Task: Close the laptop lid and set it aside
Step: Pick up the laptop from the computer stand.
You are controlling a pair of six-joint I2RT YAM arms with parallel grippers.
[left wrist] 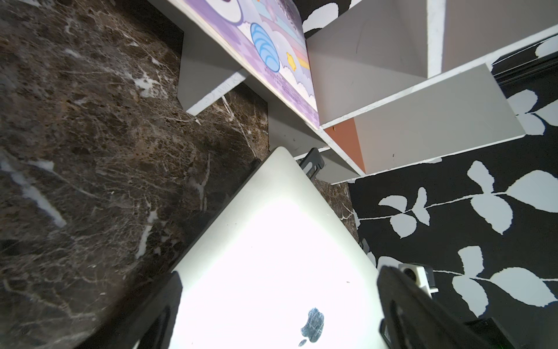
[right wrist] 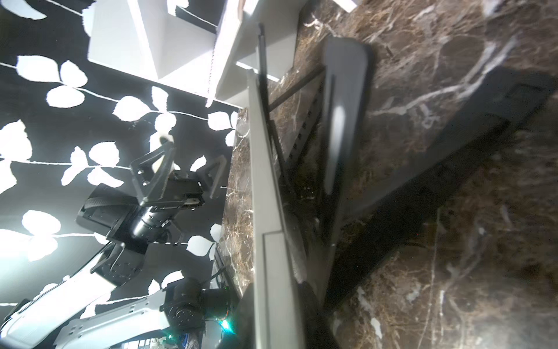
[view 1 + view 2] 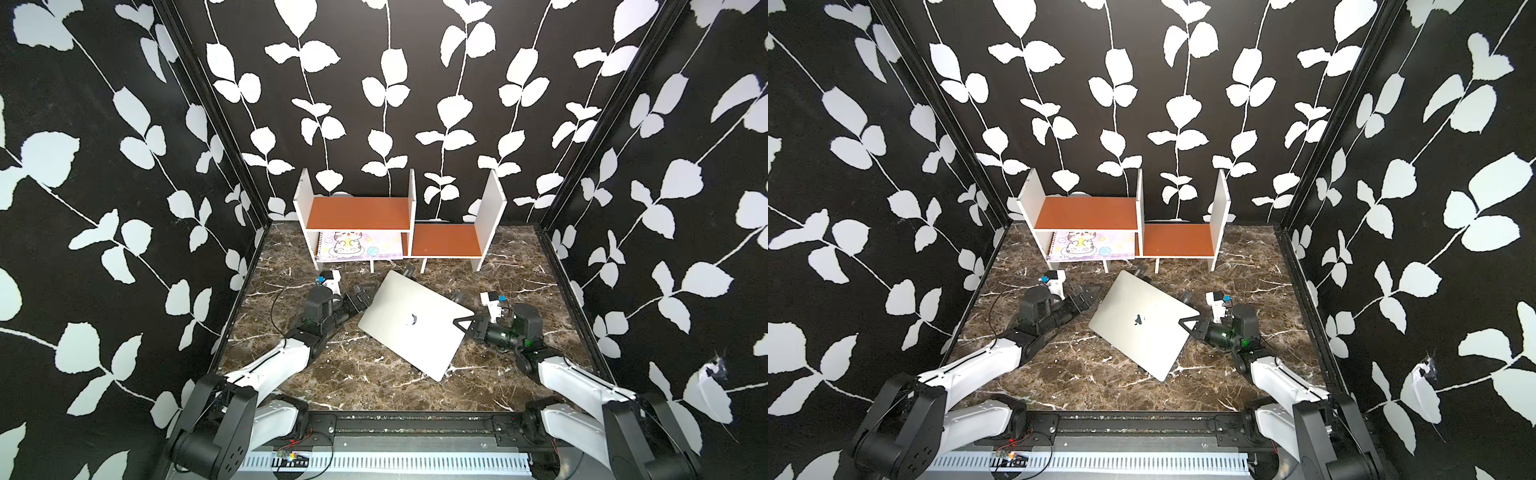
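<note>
Viewing the cell from above, we find the laptop point(image 3: 409, 328) near the middle of the marble table point(image 3: 365, 390), turned askew to the table edges and just in front of the white shelf point(image 3: 359, 212). The lid point(image 3: 1129, 305) lies shut flat on the base, apple logo facing up. We note the black stand point(image 2: 339, 121) beneath the laptop; two of its tabs show past the far edge in both top views, and the right wrist view shows the laptop carried clear of the marble on that side. The right gripper point(image 3: 459, 325) sits at the laptop's right-hand edge with its jaws drawn nearly together, one finger on the lid and its partner under the base, so we read it as pinching the laptop by that edge. The left gripper point(image 3: 360, 300) is positioned just beside the left-hand edge, jaws spread to full width and holding nothing; the right wrist view confirms the wide gap between its fingers point(image 2: 157, 172). A cartoon-cat notebook point(image 3: 357, 246) sits in the shelf's lower left compartment, well apart from both arms.
</note>
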